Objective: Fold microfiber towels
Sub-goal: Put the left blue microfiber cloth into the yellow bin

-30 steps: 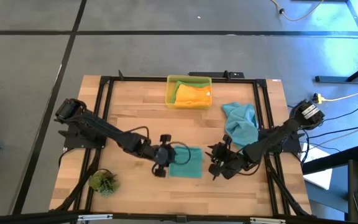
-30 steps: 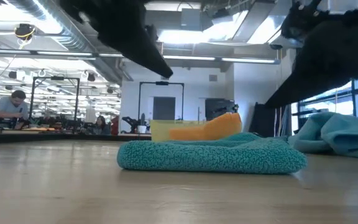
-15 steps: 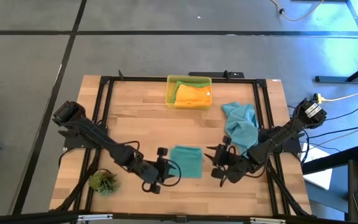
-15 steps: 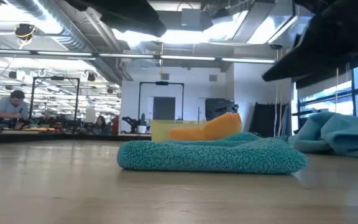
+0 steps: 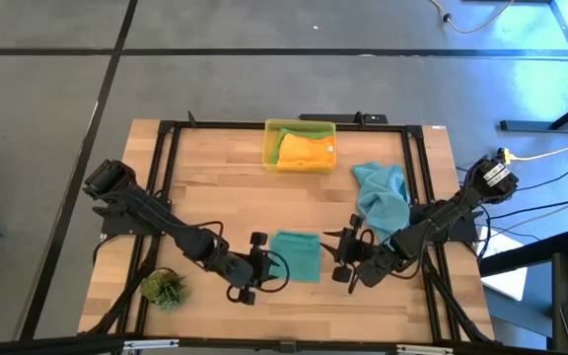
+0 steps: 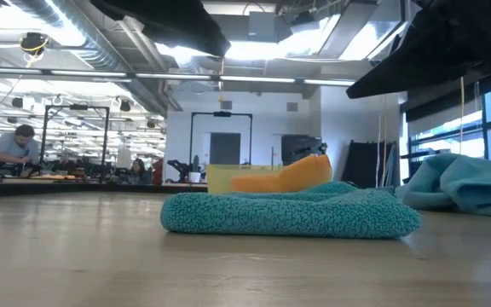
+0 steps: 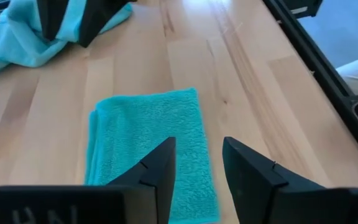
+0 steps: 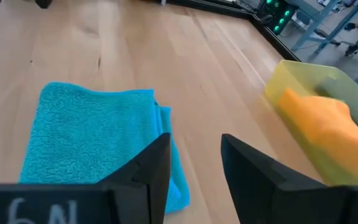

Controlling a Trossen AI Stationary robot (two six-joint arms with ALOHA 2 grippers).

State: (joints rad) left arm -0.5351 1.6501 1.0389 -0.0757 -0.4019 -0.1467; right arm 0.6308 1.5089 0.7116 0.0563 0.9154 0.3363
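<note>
A wooden table is seen on a grey floor. A yellow bin is set at the table's far edge — a small green plant is placed near its front left corner.

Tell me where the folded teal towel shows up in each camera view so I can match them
High view: folded teal towel lies between both grippers, near the table's front.
Low view: towel fills the centre foreground.
Left wrist view: towel just beyond the fingers.
Right wrist view: towel beyond the fingers.
Shared landmark: the yellow bin holding the orange towel, in all but the left wrist view.
</note>
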